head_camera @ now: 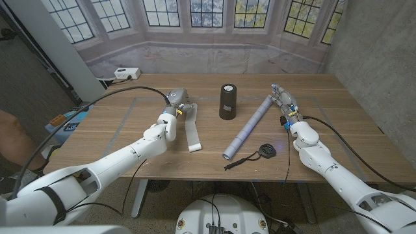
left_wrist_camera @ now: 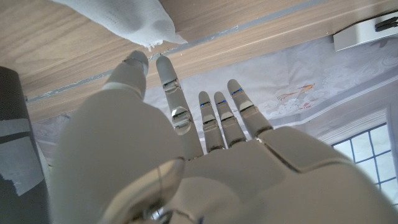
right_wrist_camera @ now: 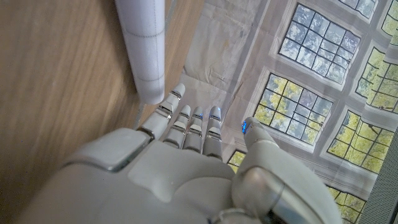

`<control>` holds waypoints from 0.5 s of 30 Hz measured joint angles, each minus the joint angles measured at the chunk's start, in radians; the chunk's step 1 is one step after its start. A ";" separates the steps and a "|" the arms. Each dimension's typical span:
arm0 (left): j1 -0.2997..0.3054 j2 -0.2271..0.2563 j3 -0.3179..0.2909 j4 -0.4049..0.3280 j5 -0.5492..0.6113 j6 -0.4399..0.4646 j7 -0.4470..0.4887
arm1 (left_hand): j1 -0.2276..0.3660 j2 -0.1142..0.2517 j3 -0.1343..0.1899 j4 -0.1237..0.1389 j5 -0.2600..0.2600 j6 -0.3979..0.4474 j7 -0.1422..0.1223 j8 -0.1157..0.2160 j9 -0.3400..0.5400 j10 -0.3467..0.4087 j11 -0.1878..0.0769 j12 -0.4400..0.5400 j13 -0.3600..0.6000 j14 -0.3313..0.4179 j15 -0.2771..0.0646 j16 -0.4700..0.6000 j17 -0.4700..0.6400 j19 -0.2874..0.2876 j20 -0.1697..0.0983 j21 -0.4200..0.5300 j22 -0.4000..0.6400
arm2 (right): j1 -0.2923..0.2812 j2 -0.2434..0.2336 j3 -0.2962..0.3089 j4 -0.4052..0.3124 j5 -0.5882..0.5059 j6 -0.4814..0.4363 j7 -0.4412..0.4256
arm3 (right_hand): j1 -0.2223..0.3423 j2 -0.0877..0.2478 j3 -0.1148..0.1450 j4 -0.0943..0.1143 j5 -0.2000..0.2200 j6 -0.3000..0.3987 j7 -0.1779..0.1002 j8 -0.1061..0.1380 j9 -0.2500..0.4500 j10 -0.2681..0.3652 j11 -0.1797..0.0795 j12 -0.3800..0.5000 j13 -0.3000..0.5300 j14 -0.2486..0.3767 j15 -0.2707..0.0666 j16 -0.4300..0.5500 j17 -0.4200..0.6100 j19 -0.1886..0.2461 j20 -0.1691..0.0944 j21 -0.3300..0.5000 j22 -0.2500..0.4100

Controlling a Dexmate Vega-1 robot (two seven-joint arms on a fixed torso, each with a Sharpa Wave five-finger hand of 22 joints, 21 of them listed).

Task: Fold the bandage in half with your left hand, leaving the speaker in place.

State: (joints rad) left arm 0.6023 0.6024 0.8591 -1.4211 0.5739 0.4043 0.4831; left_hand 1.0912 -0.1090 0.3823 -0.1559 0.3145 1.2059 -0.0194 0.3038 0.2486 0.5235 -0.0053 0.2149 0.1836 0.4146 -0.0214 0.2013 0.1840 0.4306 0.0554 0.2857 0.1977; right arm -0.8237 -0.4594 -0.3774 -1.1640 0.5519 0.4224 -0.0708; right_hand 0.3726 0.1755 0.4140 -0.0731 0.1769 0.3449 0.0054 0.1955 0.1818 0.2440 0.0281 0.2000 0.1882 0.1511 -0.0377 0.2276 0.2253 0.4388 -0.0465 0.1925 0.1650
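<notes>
The bandage (head_camera: pixel 192 129) lies as a white strip on the wooden table (head_camera: pixel 130 140), running from near the left hand (head_camera: pixel 175 104) toward the table's front edge, left of the middle. Its far end sits at the left hand, and the left wrist view shows a corner of the cloth (left_wrist_camera: pixel 134 18) pinched between the tips of the thumb and one finger (left_wrist_camera: pixel 168 71), with the other fingers held straight and close together. The speaker (head_camera: pixel 227 101), a dark upright cylinder, stands just to the right of the bandage, apart from it. Further right a long pale rolled tube (head_camera: pixel 249 127) lies slanted across the table, its far end close to the right hand (head_camera: pixel 285 104). That hand holds nothing; in the right wrist view its fingers (right_wrist_camera: pixel 186 121) reach out beside the tube's end (right_wrist_camera: pixel 144 50) with the thumb set apart. A small black round cap with a cord (head_camera: pixel 260 153) lies near the tube's front end. A white power strip (head_camera: pixel 127 73) sits at the table's far left corner.
</notes>
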 measured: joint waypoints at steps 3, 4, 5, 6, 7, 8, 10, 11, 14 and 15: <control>0.008 0.003 -0.004 -0.011 0.004 0.000 0.000 | 0.000 0.000 0.000 0.000 0.000 0.000 0.000 0.000 0.004 0.000 0.000 -0.001 0.000 0.000 0.000 0.000 0.000 0.000 0.000 0.000 0.000 | -0.003 -0.002 0.000 -0.005 0.000 0.000 0.000 | 0.000 0.000 0.000 0.000 0.000 0.000 0.000 0.000 0.000 0.000 0.000 0.000 0.000 0.000 0.000 0.000 0.000 0.000 0.000 0.000 0.000; 0.009 0.004 -0.005 -0.013 0.005 0.001 0.000 | -0.001 0.001 0.000 0.000 0.000 -0.004 0.001 0.000 0.005 0.000 0.000 -0.007 0.000 0.000 0.000 -0.004 0.000 0.000 0.000 0.000 0.000 | -0.003 -0.002 0.000 -0.005 0.000 0.000 0.000 | 0.000 0.000 0.000 0.000 0.000 0.000 0.000 0.000 0.000 0.000 0.000 0.000 0.000 0.000 0.000 0.000 0.000 0.000 0.000 0.000 0.000; 0.012 0.005 -0.007 -0.019 0.007 0.003 -0.001 | -0.006 0.006 0.002 0.003 0.000 -0.021 0.004 -0.002 0.005 -0.008 0.000 -0.011 0.000 -0.001 0.001 -0.008 0.000 0.000 0.000 0.000 0.000 | -0.005 -0.003 0.000 -0.008 0.000 0.000 0.000 | 0.000 0.000 0.000 0.000 0.000 0.000 0.000 0.000 0.000 0.000 0.000 0.000 0.000 0.000 0.000 0.000 0.000 0.000 0.000 0.000 0.000; 0.012 0.005 -0.007 -0.020 0.007 0.004 -0.002 | -0.010 0.010 0.002 0.006 0.000 -0.036 0.005 -0.008 0.005 -0.015 0.003 -0.015 0.000 -0.008 0.008 -0.011 0.000 -0.004 0.004 0.000 0.000 | -0.006 -0.003 0.000 -0.009 0.000 0.000 0.000 | 0.000 0.000 0.000 0.000 0.000 0.000 0.000 0.000 0.000 0.000 0.000 0.000 0.000 0.000 0.000 0.000 0.000 0.000 0.000 0.000 0.000; 0.014 0.006 -0.009 -0.024 0.008 0.007 -0.005 | -0.012 0.012 -0.001 0.009 0.000 -0.052 0.009 -0.015 0.005 -0.025 0.006 -0.016 0.000 -0.013 0.013 -0.011 0.000 -0.010 0.006 0.000 0.000 | -0.007 -0.004 0.000 -0.010 0.000 0.000 0.000 | 0.000 0.000 0.000 0.000 0.000 0.000 0.000 0.000 0.000 0.000 0.000 0.000 0.000 0.000 0.000 0.000 0.000 0.000 0.000 0.000 0.000; 0.016 0.006 -0.011 -0.028 0.008 0.012 -0.009 | -0.016 0.016 -0.001 0.009 0.000 -0.074 0.013 -0.024 0.004 -0.032 0.013 -0.016 0.000 -0.020 0.018 -0.011 0.000 -0.019 0.005 -0.002 0.000 | -0.009 -0.005 0.000 -0.012 0.000 0.000 0.000 | 0.000 0.000 0.000 0.000 0.000 0.000 0.000 0.000 0.000 0.000 0.000 0.000 0.000 0.000 0.000 0.000 0.000 0.000 0.000 0.000 0.000; 0.017 0.007 -0.013 -0.032 0.008 0.017 -0.015 | -0.016 0.016 -0.001 0.009 0.000 -0.111 0.014 -0.042 0.002 -0.046 0.020 -0.023 0.000 -0.037 0.022 -0.019 0.000 -0.029 0.007 -0.005 0.000 | -0.010 -0.005 0.000 -0.014 0.000 -0.001 0.001 | 0.000 0.000 0.000 0.000 0.000 0.000 0.000 0.000 0.000 0.000 0.000 0.000 0.000 0.000 0.000 0.000 0.000 0.000 0.000 0.000 0.000; 0.017 0.007 -0.014 -0.034 0.008 0.017 -0.015 | -0.019 0.019 -0.001 0.009 0.000 -0.130 0.015 -0.051 0.001 -0.057 0.027 -0.023 0.000 -0.048 0.025 -0.020 0.000 -0.034 0.012 -0.008 0.000 | -0.010 -0.005 0.000 -0.014 0.000 -0.002 0.001 | 0.000 0.000 0.000 0.000 0.000 0.000 0.000 0.000 0.000 0.000 0.000 0.000 0.000 0.000 0.000 0.000 0.000 0.000 0.000 0.000 0.000; 0.017 0.008 -0.016 -0.039 0.009 0.037 -0.043 | -0.026 0.026 -0.006 0.014 0.000 -0.182 0.022 -0.077 -0.004 -0.093 0.048 -0.031 0.000 -0.088 0.037 -0.027 -0.002 -0.064 0.016 -0.020 0.000 | -0.014 -0.007 0.001 -0.019 0.000 -0.003 0.001 | 0.000 0.000 0.000 0.000 0.000 0.000 0.000 0.000 0.000 0.001 0.001 0.000 0.000 0.000 0.000 0.000 0.000 0.000 0.000 0.000 0.000; 0.015 0.008 -0.016 -0.040 0.009 0.038 -0.044 | -0.032 0.032 -0.006 0.014 0.000 -0.195 0.026 -0.084 -0.007 -0.108 0.052 -0.031 0.000 -0.096 0.045 -0.028 -0.003 -0.071 0.016 -0.020 0.000 | -0.014 -0.008 0.001 -0.019 0.001 -0.003 0.001 | 0.000 0.000 0.000 0.000 0.000 0.000 0.000 0.000 0.000 0.004 0.004 0.000 0.000 0.000 0.000 0.000 0.000 0.000 0.000 0.000 0.000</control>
State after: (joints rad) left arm 0.6176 0.6106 0.8428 -1.4610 0.5831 0.4426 0.4386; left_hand 1.0592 -0.0770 0.3764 -0.1417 0.3144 1.0106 0.0063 0.2193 0.2418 0.4159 0.0469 0.1837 0.1836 0.3185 0.0240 0.1736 0.1813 0.3601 0.0713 0.2653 0.1977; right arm -0.8376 -0.4670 -0.3767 -1.1833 0.5524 0.4189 -0.0696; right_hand 0.3727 0.1755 0.4140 -0.0731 0.1769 0.3448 0.0054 0.1955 0.1817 0.2479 0.0320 0.2000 0.1882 0.1510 -0.0377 0.2276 0.2253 0.4387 -0.0464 0.1925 0.1650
